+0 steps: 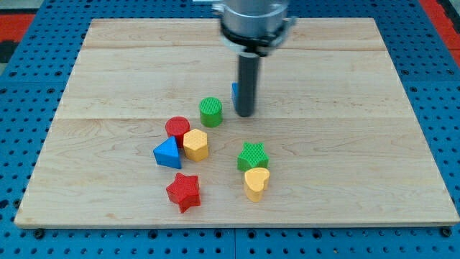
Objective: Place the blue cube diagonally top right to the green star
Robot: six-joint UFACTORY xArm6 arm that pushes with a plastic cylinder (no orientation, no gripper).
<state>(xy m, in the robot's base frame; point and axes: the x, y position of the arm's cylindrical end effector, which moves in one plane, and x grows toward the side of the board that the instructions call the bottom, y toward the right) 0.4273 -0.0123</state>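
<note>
The blue cube [234,91] is mostly hidden behind my rod; only a thin blue sliver shows at the rod's left side, near the board's middle. My tip [245,114] rests on the board right in front of the cube, touching or nearly touching it. The green star [253,155] lies below my tip, toward the view's bottom, with a yellow heart [256,183] touching its lower side.
A green cylinder [210,111] stands just left of my tip. A red cylinder [177,129], a yellow hexagon [195,144] and a blue triangle [168,154] cluster at lower left. A red star [183,191] lies near the wooden board's [359,144] bottom edge.
</note>
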